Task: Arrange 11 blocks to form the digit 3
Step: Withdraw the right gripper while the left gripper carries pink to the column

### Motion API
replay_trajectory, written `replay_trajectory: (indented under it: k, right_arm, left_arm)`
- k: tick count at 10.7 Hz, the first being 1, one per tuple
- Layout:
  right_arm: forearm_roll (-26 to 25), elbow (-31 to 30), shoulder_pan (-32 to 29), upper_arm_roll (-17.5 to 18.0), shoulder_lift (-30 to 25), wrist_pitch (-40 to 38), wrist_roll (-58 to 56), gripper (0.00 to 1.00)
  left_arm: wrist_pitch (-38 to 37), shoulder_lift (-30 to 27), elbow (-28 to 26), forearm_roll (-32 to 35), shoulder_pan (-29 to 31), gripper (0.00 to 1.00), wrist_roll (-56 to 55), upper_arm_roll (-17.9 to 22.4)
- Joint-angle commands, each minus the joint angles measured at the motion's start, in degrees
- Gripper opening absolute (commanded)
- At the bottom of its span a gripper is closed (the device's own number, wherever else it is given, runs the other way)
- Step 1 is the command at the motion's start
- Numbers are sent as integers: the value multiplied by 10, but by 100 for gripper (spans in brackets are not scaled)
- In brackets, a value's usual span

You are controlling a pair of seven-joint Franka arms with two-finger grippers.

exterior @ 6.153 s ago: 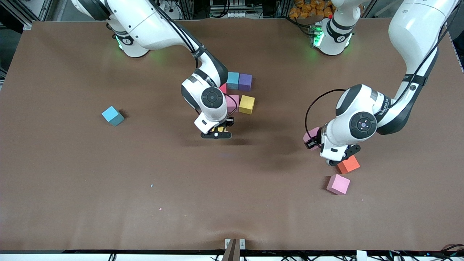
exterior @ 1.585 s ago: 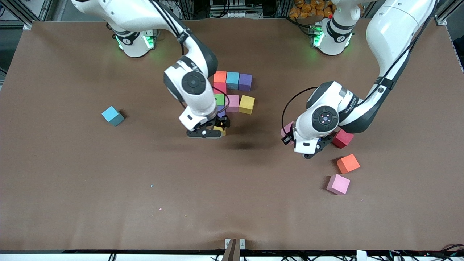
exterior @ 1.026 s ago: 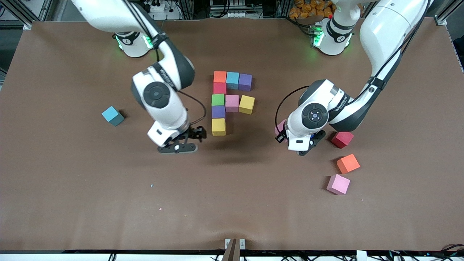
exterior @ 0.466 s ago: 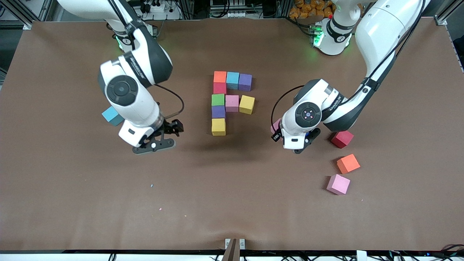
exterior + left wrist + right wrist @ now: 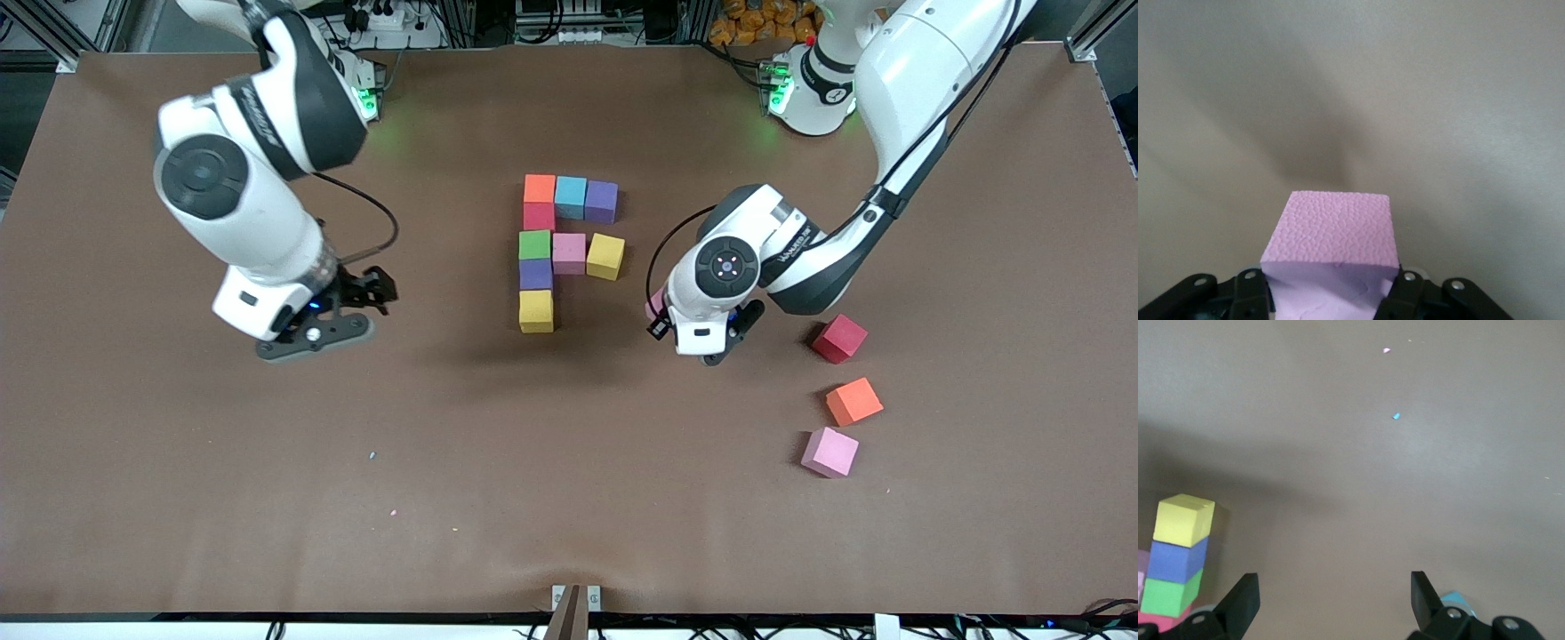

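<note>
My left claw (image 5: 1331, 293) is squeezing a pink block (image 5: 1331, 237) above the surface (image 5: 569, 462). My right claw (image 5: 1331, 600) is hanging wide open, pointing down.

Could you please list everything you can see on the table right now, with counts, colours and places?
Foam cube figure: nine cubes; orange, light blue, purple row; red, green, purple, yellow column; pink and yellow beside green; mid-table.
Loose foam cubes: three; red, orange, pink; toward the left arm's end.
Light blue foam cube: one; under the right gripper.
Pink foam cube: one; held by the left gripper.
Left gripper: shut on the pink cube, between figure and red cube.
Right gripper: open, empty.
</note>
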Motion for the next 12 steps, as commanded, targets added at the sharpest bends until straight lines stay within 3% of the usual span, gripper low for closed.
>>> replay_trajectory:
  k: [1,5,9,12]
  right_arm:
    - [2,-13,-4,-17,-29,-14,-46,100]
    - [22,-15,-5,-49,-60,-50,-90,100]
    - [23,-15,-8,-56,-80,-64,-91,100]
    - [27,-19,-18,-61,-90,-63,-91,100]
  left_arm:
    - [33,14,4,-10,-14,3,-72,2]
    - [115,33,3,-4,-62,3,-232,26]
    - [164,44,5,-5,-153,3,-359,99]
    - [201,51,3,-4,-167,3,-447,102]
